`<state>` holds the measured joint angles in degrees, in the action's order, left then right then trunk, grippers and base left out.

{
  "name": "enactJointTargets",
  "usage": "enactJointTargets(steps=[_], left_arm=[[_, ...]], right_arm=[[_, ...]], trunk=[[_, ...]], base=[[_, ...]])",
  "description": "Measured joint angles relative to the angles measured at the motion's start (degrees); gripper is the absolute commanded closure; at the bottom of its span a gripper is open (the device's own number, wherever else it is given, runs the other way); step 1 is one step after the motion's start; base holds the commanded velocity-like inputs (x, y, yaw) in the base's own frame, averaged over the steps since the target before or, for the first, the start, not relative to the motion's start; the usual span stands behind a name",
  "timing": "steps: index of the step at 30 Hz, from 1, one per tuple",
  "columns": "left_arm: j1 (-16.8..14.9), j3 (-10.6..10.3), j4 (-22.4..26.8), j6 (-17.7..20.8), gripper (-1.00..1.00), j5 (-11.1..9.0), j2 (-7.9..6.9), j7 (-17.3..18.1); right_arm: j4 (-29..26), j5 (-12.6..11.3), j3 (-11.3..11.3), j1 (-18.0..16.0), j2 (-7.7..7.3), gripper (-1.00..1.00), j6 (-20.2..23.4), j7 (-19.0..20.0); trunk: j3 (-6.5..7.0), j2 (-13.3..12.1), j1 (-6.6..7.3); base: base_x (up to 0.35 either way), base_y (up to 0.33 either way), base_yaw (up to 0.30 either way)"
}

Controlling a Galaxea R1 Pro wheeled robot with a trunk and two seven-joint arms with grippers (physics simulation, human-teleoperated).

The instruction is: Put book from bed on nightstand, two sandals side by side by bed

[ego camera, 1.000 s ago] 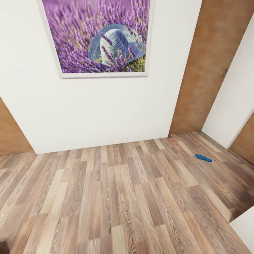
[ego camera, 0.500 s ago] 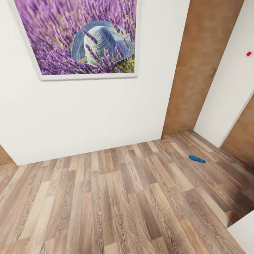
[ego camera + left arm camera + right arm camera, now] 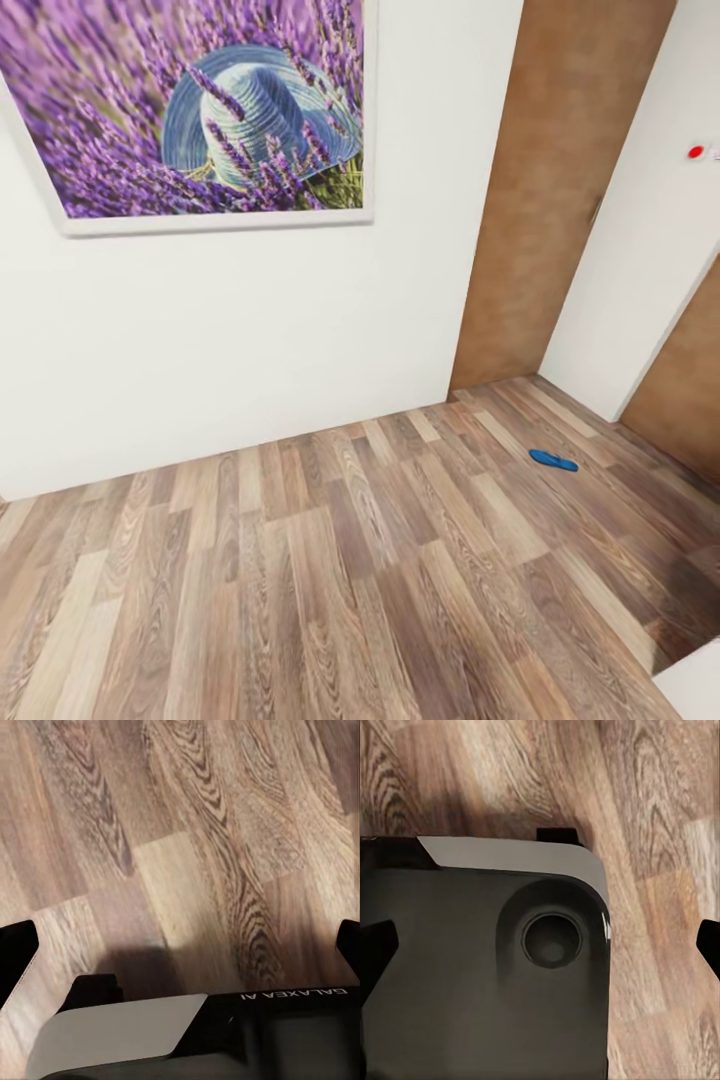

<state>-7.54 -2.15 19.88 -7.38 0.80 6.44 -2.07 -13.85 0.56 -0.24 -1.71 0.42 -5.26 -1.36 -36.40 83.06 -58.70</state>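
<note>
Down low, close to the robot, the left claw point(image 3: 180, 945) hangs over the wood floor point(image 3: 187, 832). Its two dark fingers point(image 3: 15, 956) sit at the far sides of the left wrist picture, spread wide apart, with nothing between them. Under the claw is a part of the robot's body point(image 3: 225, 1035), grey and black, with white letters on it. A dark shadow lies on the planks just beside that part.

The right claw point(image 3: 540, 945) is spread wide too. Its dark fingers point(image 3: 375, 952) show at the two edges of the right wrist picture, and they hold nothing. Between them sits a big black part of the robot point(image 3: 487, 975) with a round hole in it, and the wood floor shows beside it.

From the head, brown planks run away from the robot toward a white wall point(image 3: 230, 340). One blue sandal point(image 3: 553, 460) lies flat on the floor, well apart from the robot. It is near the corner where the white wall ends, just beside a brown door point(image 3: 550, 180). Nothing touches the sandal.

High on the white wall, far from the sandal, hangs a big picture point(image 3: 200, 110) of purple flowers with a blue hat in the middle. Past the brown door stands another white wall point(image 3: 640, 250) with a small red dot point(image 3: 695, 152) on it.
</note>
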Motion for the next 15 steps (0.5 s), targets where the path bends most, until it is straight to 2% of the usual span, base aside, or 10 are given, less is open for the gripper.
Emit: enactJointTargets(steps=[5,12,15], left_arm=[[0.0,0.0,0.0,0.0,-1.00,0.0,0.00,0.0],[0.0,0.0,0.0,0.0,-1.00,0.0,0.00,0.0],[0.0,0.0,0.0,0.0,-1.00,0.0,0.00,0.0]], right_arm=[[0.0,0.0,0.0,0.0,0.00,-1.00,0.0,0.0],[0.1,0.0,0.0,0.0,0.05,-1.00,0.0,0.0],[0.0,0.0,0.0,0.0,0.02,-1.00,0.0,0.0]], trunk=[[0.00,0.0,0.00],[0.00,0.0,0.00],[0.00,0.0,0.00]], base=[[0.310,0.000,-0.222],[0.310,0.000,-0.048],[0.310,0.000,-0.150]])
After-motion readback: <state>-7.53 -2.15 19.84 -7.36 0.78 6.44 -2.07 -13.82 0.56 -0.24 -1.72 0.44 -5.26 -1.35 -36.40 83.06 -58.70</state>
